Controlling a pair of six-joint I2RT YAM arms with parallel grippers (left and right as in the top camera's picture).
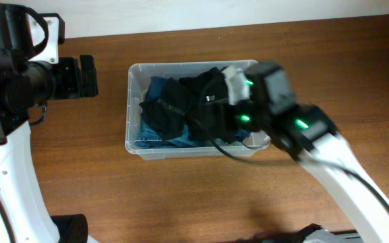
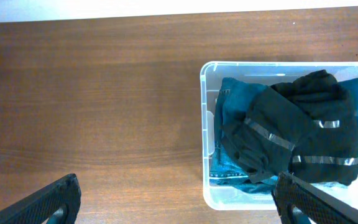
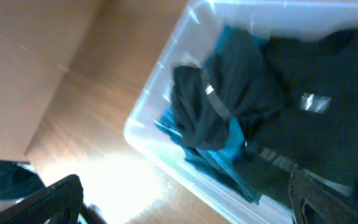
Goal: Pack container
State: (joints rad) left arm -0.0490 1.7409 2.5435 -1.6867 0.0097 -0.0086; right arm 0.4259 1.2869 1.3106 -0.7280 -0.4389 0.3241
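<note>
The right jaws hang wide and empty over the right end of the container (image 1: 133,108), which sits mid-tabletop (image 1: 80,175) holding black and teal garments (image 1: 174,111), while the left jaws gape equally wide left of it.

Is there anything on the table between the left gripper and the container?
Nothing visible. Only bare table lies between the left gripper and the container; the dark clothes are inside it.
</note>
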